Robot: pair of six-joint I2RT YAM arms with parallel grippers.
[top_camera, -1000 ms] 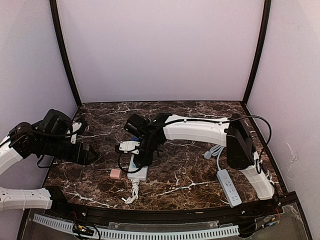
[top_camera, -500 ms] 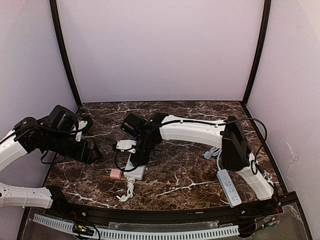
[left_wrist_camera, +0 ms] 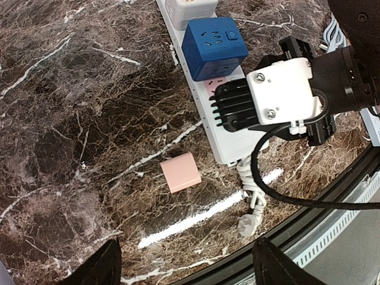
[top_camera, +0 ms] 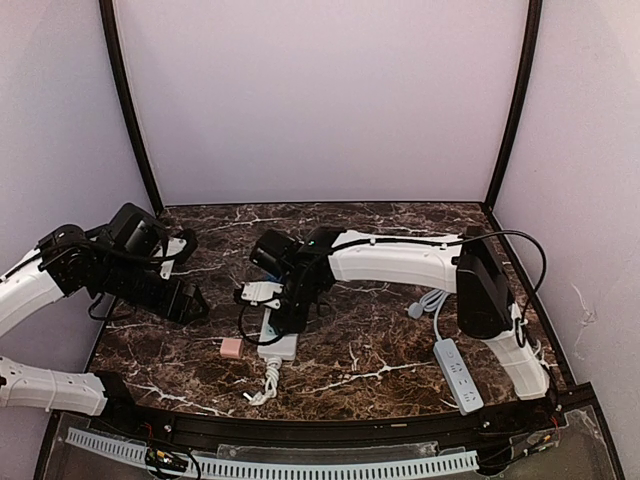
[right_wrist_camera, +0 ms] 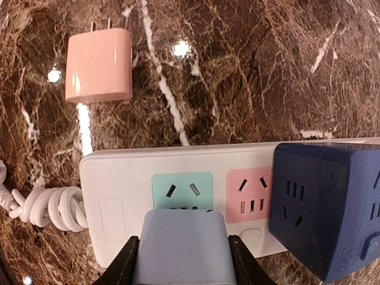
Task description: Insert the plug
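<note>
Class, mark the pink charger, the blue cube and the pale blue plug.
pink charger (right_wrist_camera: 98, 65): right wrist view, flat face.
blue cube (left_wrist_camera: 214, 38): left wrist view, top face.
pale blue plug (right_wrist_camera: 181, 249): right wrist view, body centre.

A small pink wall-charger block (left_wrist_camera: 180, 172) lies flat on the dark brown, white-veined marble desk (top_camera: 380, 225), its two prongs bare. Near it stands a blue cube-shaped multi-socket adapter (left_wrist_camera: 214, 38), with sockets on its top and side. By the desk's right near corner lies a narrow white power strip (top_camera: 458, 375), its pale grey cable (top_camera: 428, 303) looped just beyond its far end. Pale walls (top_camera: 320, 100) enclose the desk.
</note>
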